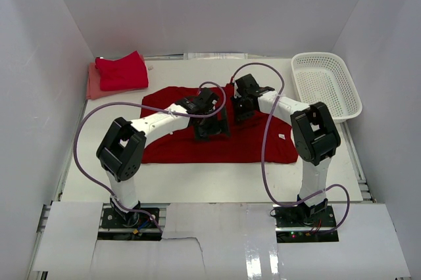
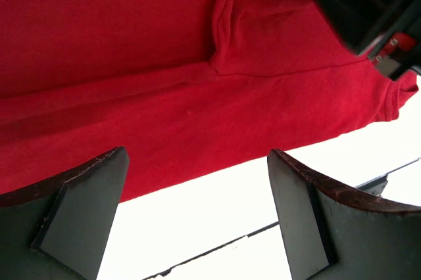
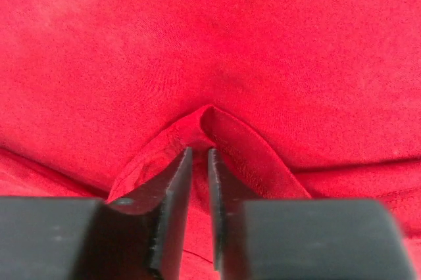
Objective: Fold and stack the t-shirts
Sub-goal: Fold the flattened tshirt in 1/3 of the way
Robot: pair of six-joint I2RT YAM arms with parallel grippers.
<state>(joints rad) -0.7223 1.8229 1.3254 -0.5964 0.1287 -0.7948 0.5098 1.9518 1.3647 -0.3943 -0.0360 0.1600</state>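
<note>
Two robot arms are working over a red t-shirt [image 1: 197,152] lying spread across the middle of a white table [image 1: 217,178].

The overhead view is showing the left gripper [image 1: 212,125] and right gripper [image 1: 243,110] meeting above the shirt's centre, with a folded red-and-pink stack [image 1: 118,74] sitting at the far left corner and a white basket [image 1: 327,85] at the far right. Only the right wrist view is revealing its jaws nearly together, pinching a small raised pucker of cloth. The left wrist view is showing jaws wide apart, holding nothing, hovering over the shirt's edge beside bare table. The cloth is lying mostly smooth, lightly creased. Open table is running along the near side.
</note>
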